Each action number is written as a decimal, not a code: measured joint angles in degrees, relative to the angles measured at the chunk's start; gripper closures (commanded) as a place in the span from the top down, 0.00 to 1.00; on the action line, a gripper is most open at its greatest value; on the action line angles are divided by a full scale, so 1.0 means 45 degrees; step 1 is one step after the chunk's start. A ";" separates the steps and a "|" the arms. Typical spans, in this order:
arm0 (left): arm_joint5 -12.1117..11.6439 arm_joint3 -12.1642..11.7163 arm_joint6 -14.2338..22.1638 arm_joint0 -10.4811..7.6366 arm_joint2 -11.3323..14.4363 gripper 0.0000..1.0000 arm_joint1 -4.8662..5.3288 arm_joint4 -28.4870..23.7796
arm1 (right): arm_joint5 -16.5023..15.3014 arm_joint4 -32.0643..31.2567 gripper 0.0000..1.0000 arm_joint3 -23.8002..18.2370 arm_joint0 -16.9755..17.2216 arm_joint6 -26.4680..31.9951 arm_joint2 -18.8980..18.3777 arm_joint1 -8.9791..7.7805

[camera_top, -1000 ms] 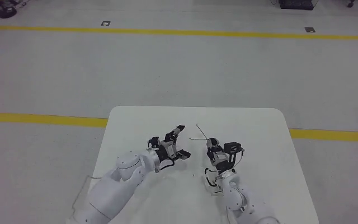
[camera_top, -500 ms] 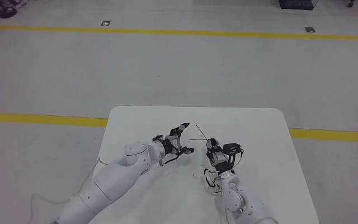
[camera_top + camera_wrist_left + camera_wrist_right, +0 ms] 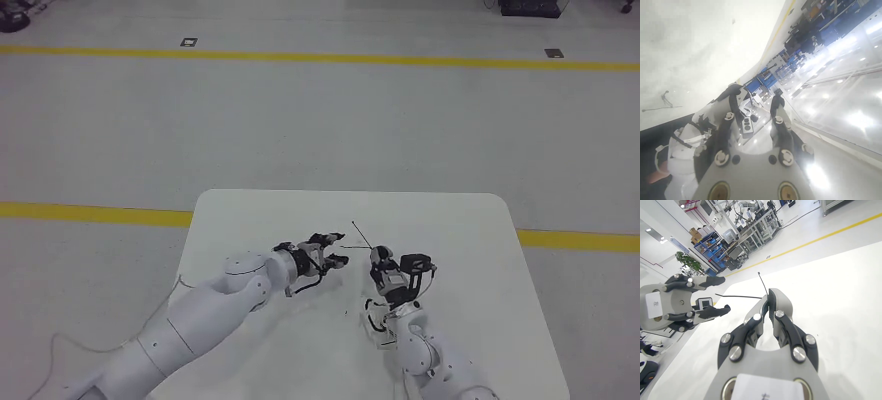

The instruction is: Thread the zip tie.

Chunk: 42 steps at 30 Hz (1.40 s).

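My right hand (image 3: 768, 300) is pressed together on the thin black plastic zip tie (image 3: 738, 297), pinching it near its middle above the white rounded-corner table (image 3: 829, 285). Two strands leave the grip. In the top view, one rises toward 11 o'clock and ends in what looks like the small square head. The other runs out toward 9 o'clock and tapers to the tail tip.

My left hand (image 3: 725, 293) sits at 9 o'clock of the right one, close by, with its dark fingers (image 3: 712, 281) partly open. The tail tip lies between them or just in front; I can't tell if it touches either one, and nothing is gripped there.

I judge the task barely started. The tie is picked up and presented, but the tail and head are well apart, with no loop closed. What's left is to take the tail in the left hand, bring it round to the head, line it up with the slot and push it through.
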<state>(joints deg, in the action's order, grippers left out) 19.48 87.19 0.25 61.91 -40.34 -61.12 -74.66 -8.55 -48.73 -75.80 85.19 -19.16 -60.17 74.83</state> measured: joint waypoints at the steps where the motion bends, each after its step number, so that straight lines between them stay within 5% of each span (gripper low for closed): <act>1: 0.0000 0.0005 -0.0034 -0.0043 0.0067 0.31 0.0020 -0.0045 | 0.0001 0.0011 0.00 0.0025 -0.0017 0.0011 -0.0001 0.0011; 8: 0.0000 0.0107 -0.0204 -0.0301 0.0407 0.24 0.0141 -0.0395 | 0.0243 -0.0244 0.00 0.0045 -0.0014 -0.0126 0.0126 0.0106; 11: 0.0000 0.0160 -0.0254 -0.0383 0.0501 0.10 0.0176 -0.0485 | 0.0317 -0.0321 0.00 0.0082 -0.0033 -0.0154 0.0174 0.0146; 18: 0.0000 0.0187 -0.0415 -0.0481 0.0621 0.13 0.0234 -0.0588 | 0.0277 -0.0434 0.00 0.0097 0.0004 -0.0203 0.0162 0.0198; 22: 0.0000 0.0171 -0.0511 -0.0507 0.0653 0.00 0.0231 -0.0678 | 0.0156 -0.0406 0.00 0.0082 0.0040 -0.0189 0.0115 0.0217; 42: -0.0156 0.0343 -0.0500 -0.0416 0.0244 0.00 0.0186 -0.0694 | 0.0146 -0.0728 0.00 0.0142 0.0126 -0.0187 0.0108 0.0350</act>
<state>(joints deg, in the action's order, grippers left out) 18.78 88.74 -2.00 60.04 -39.24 -60.28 -77.78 -7.89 -52.00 -75.16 85.76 -20.00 -59.68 76.41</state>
